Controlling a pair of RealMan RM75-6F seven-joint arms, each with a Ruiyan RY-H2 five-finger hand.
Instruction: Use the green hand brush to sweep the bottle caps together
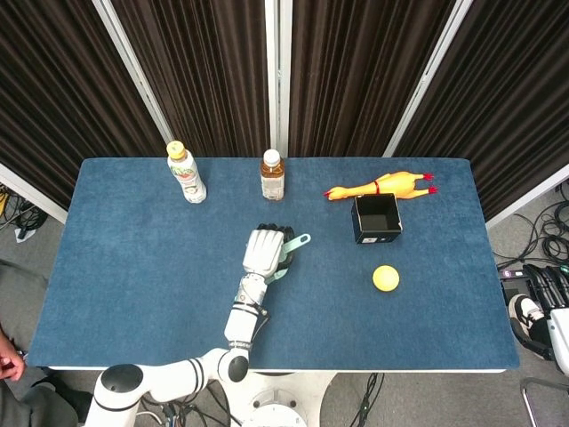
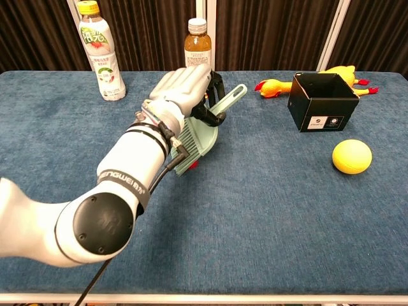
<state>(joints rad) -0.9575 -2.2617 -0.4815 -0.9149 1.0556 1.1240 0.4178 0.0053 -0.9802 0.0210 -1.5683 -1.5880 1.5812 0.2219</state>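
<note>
The left hand (image 2: 183, 86) grips the green hand brush (image 2: 203, 131), bristles hanging below its palm over the table (image 2: 268, 191); the right hand (image 1: 558, 325) is barely visible, its fingers unclear.

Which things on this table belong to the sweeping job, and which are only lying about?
Job: the green plastic hand brush, gripped by the left hand; a small red bit shows under it, perhaps a cap.

Lying about: white-label bottle, amber tea bottle, yellow rubber chicken, black open box, yellow ball.
</note>
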